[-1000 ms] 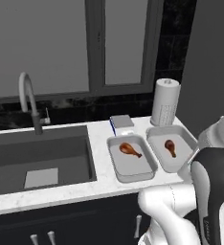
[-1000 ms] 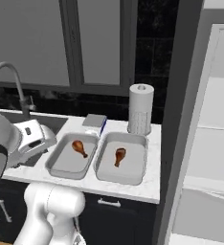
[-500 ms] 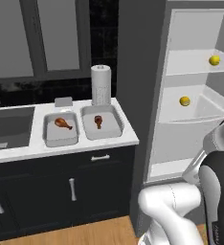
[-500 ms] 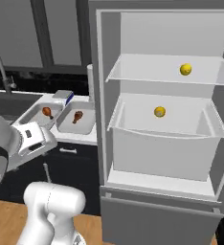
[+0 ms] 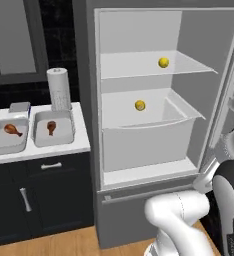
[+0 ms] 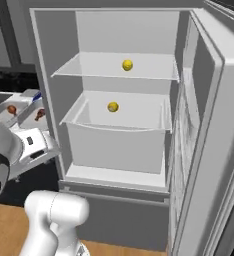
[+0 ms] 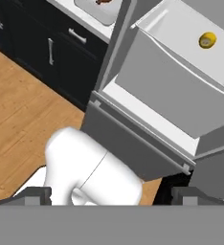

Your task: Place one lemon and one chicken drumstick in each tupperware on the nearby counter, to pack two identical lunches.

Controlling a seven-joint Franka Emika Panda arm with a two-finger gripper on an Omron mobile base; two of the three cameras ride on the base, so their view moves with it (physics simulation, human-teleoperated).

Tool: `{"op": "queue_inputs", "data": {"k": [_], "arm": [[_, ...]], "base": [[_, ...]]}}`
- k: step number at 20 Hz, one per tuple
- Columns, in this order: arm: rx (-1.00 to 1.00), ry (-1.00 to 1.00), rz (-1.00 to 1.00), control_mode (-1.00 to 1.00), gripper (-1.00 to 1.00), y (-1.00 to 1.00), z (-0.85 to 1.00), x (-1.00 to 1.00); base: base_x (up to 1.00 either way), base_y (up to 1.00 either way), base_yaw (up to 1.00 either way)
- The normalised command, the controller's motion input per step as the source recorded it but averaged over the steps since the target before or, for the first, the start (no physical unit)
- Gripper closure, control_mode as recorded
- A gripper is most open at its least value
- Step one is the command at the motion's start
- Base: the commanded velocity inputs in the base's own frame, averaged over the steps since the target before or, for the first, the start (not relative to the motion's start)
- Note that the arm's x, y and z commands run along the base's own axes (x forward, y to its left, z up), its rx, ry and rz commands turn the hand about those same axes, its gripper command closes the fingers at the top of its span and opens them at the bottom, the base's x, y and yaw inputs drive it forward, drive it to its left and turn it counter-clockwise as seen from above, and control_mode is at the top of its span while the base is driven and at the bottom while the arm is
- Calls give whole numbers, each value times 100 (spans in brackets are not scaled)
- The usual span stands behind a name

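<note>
Your base has swung from the white marble bench (image 5: 64,147) to the open grey fridge (image 5: 154,165), its two small yellow lemons (image 5: 140,105) seemingly reachable, pincer (image 7: 111,194) wide open and empty.

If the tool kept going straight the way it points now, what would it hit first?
Probably the fridge's lower front, below the drawer under the lower lemon; the open tool aims there, though depth is unclear.

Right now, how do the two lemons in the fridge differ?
The upper lemon sits on the flat glass shelf; the lower lemon lies on the shelf below it, above the bin. The upper one is farther right, the lower nearer the fridge's middle. Both are small, round, yellow and untouched.
</note>
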Motion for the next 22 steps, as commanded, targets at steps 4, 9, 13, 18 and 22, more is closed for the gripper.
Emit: {"op": "queue_inputs", "data": {"k": [4,9,13,18,22], "arm": [[0,0,0,100,-100,0,0,0],[0,0,0,100,-100,0,0,0],[0,0,0,100,-100,0,0,0],[0,-4,-6,-100,-100,-4,-42,35],[2,-12,-11,-100,-100,0,-64,56]], "base": [[72,-36,0],[90,0,0],[81,0,0],[9,-1,-1],[0,0,0]]}}
